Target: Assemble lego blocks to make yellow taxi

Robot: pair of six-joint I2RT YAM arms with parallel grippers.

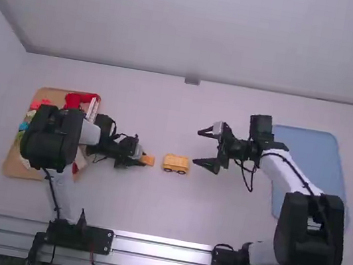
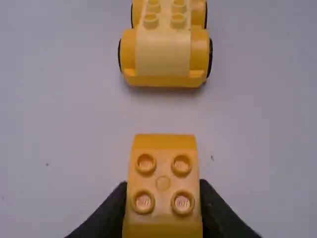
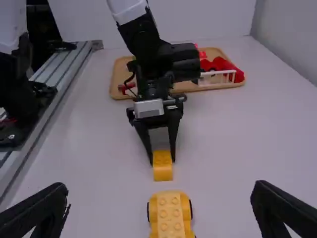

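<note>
Table (image 1: 178, 123), white (dark specks (image 2: 47, 164)), yellow car (image 1: 176, 161) on it, pale walls (image 1: 198, 35)

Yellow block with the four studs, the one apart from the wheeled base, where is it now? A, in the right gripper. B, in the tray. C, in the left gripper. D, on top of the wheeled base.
C: the left gripper has its fingers against both sides of the yellow block, short of the wheeled base.
</note>
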